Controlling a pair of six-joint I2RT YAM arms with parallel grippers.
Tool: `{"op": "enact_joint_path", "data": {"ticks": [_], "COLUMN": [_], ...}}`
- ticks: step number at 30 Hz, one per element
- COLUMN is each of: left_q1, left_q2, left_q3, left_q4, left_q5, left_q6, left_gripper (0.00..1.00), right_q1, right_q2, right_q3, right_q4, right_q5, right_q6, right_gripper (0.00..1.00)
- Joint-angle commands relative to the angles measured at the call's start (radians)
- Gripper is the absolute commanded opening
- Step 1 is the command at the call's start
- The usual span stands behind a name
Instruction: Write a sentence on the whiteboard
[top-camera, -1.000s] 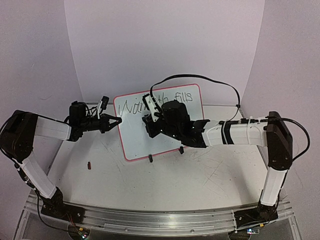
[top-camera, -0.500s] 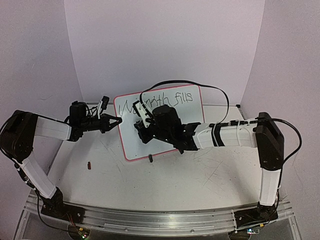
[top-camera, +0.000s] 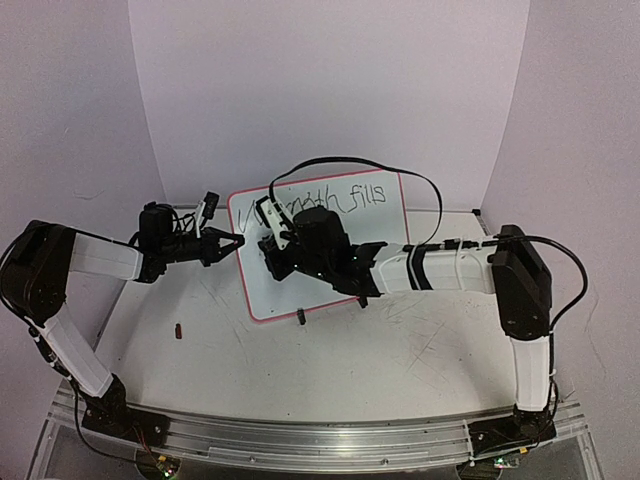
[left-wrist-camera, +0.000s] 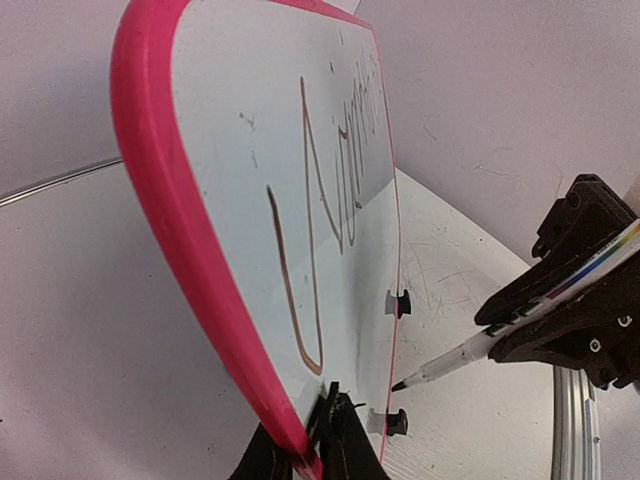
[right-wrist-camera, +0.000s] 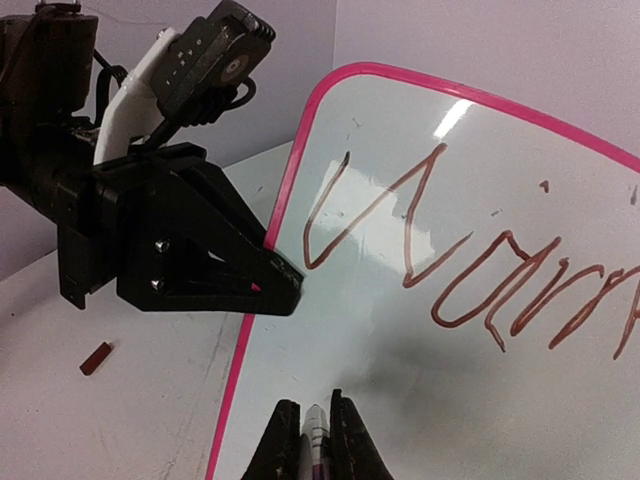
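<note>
Right wrist: right gripper (right-wrist-camera: 312, 408) clamps marker (left-wrist-camera: 450, 359), tip facing board (right-wrist-camera: 420, 340), blank lower left (line two pending); left gripper (right-wrist-camera: 285, 282) pinches its edge.

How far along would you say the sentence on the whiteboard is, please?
Done: the sentence reads "Warmth fills" high on the whiteboard. In hand: the left gripper, jaws shut, clamps its edge; the right gripper holds a marker by the blank lower part. Left: probably more words there.
</note>
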Motion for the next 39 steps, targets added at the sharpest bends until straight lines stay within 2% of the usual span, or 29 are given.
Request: {"op": "enact_joint_path", "data": {"ticks": [1, 6, 20, 29, 39], "left_q1": [-0.009, -0.010, -0.011, -0.011, -0.011], "left_q2": [0.014, 0.011, 0.009, 0.014, 0.013], "left_q3": [0.014, 0.014, 0.016, 0.017, 0.019], "left_q4": [-0.084, -0.085, -0.091, -0.095, -0.099], "left_q5": [-0.179, -0.180, -0.182, -0.180, -0.180], "left_q6": [0.138, 0.142, 0.147, 0.150, 0.151], "left_gripper": [0.00, 0.00, 0.00, 0.00, 0.00], "right_q1": [0.007, 0.007, 0.008, 0.007, -0.002], "right_q2": [0.042, 0.068, 0.072, 0.028, 0.022], "right_q3": [0.088, 0.125, 0.097, 0.001, 0.019], "right_q4": [0.018, -0.003, -0.020, -0.022, -0.008], "right_q5": [-0.024, -0.012, 0.023, -0.005, 0.162], "right_q6": [-0.008, -0.007, -0.004, 0.036, 0.054], "right_gripper": [0.00, 0.00, 0.00, 0.00, 0.00]}}
